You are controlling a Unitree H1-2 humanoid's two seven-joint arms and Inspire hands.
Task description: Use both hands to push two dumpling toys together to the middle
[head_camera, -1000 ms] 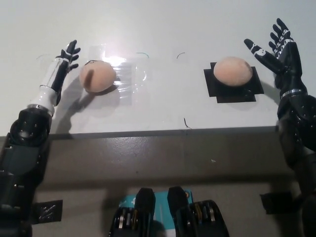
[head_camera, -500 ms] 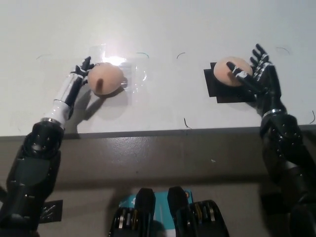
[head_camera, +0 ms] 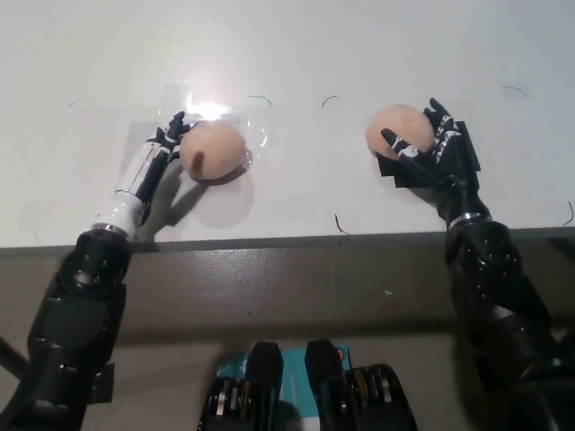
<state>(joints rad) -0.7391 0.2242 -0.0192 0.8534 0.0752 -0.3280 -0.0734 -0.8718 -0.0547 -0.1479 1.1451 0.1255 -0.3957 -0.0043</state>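
1. Dumplings apart on the white table (head_camera: 296, 45): left dumpling toy (head_camera: 216, 150) on clear film, right dumpling toy (head_camera: 397, 131) at the black patch's (head_camera: 404, 171) inner edge
2. Left hand (head_camera: 169, 139) flat against its outer side, fingers spread, gripping nothing
3. Right hand (head_camera: 437, 148) likewise, splayed, pressing
4. They look light, rounded, likely to roll; push low and centred, no squeezing

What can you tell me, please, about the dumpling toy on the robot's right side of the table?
The right dumpling toy is a rounded, peach-coloured lump with a soft, matte look and no markings visible. It sits on the white table, at the inner upper corner of a black patch. The black right hand presses against its outer side, fingers spread across it, not wrapped around. A wide gap separates it from the other dumpling.
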